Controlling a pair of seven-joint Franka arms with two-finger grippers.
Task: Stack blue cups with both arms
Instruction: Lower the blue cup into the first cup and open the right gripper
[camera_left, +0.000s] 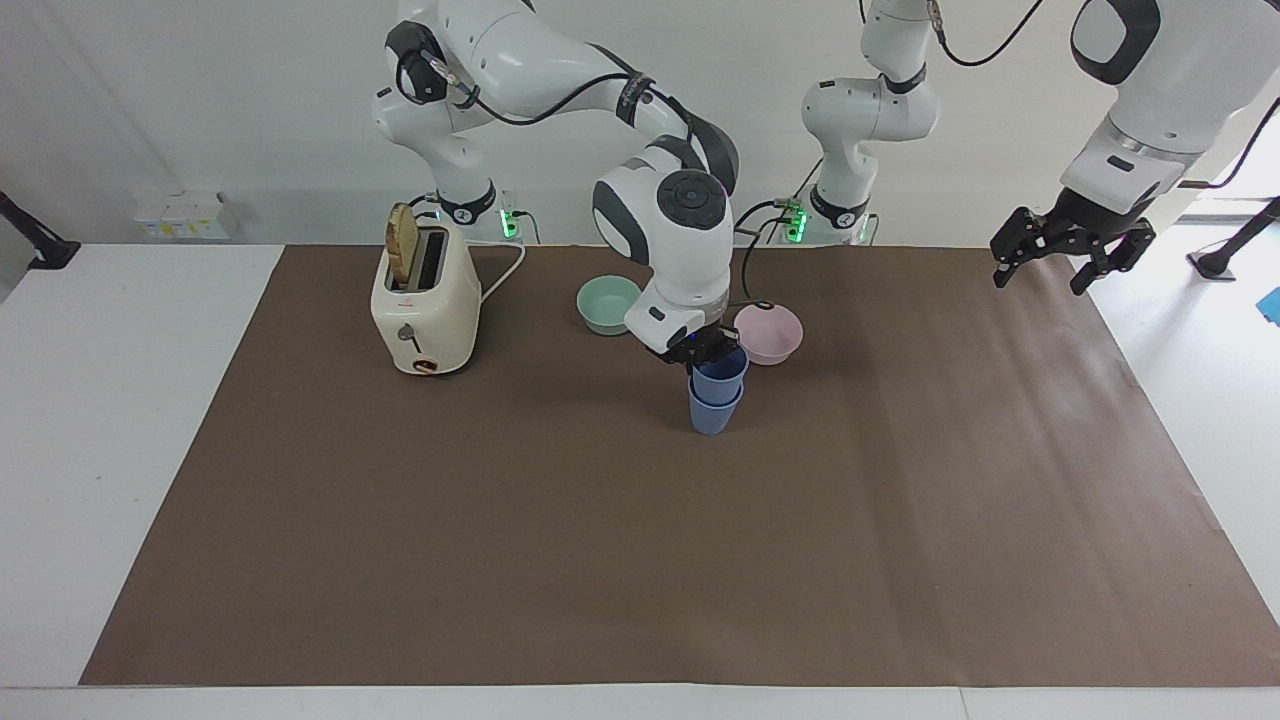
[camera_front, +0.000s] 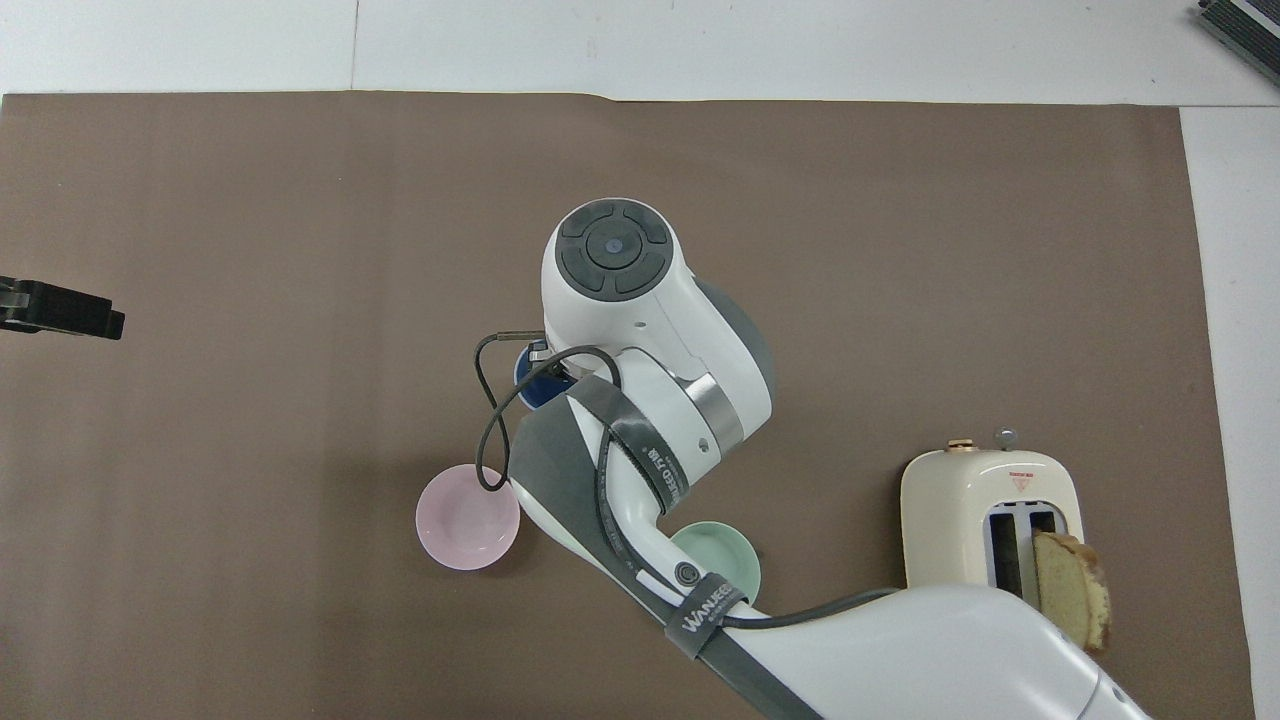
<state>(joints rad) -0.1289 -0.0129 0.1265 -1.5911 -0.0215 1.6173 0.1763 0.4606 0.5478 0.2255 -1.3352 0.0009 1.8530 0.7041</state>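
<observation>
Blue cups: you have the two small matte blue tapered plastic tumblers nested mid-mat, the upper blue cup (camera_left: 720, 371) seated inside the lower blue cup (camera_left: 713, 413), which stands upright on the brown paper mat (camera_left: 640, 560).

Landmark for your notes: the pale pink round bowl (camera_left: 772, 333). The stack sits just beside the pink bowl and farther from the robots than it. In the overhead view you see only a sliver of blue rim (camera_front: 530, 380); the arm covers the rest.

Right gripper (camera_left: 700, 353): black two-finger tool, down at the rim of the upper blue cup, on the rim's toaster-facing edge. Whether its fingers pinch the rim or have let go, you cannot tell from either view.

Left gripper (camera_left: 1070, 255): hangs in the air over the mat's edge at the left arm's end of the table, well apart from the pink bowl, fingers spread wide, holding nothing. That arm waits.

Also on the mat: a mint-green round bowl (camera_left: 608, 303) near the pink bowl, toward the right arm's end. A cream two-slot toaster (camera_left: 424, 305), with a slice of bread (camera_left: 402, 243) standing in one slot, sits further toward that end.
</observation>
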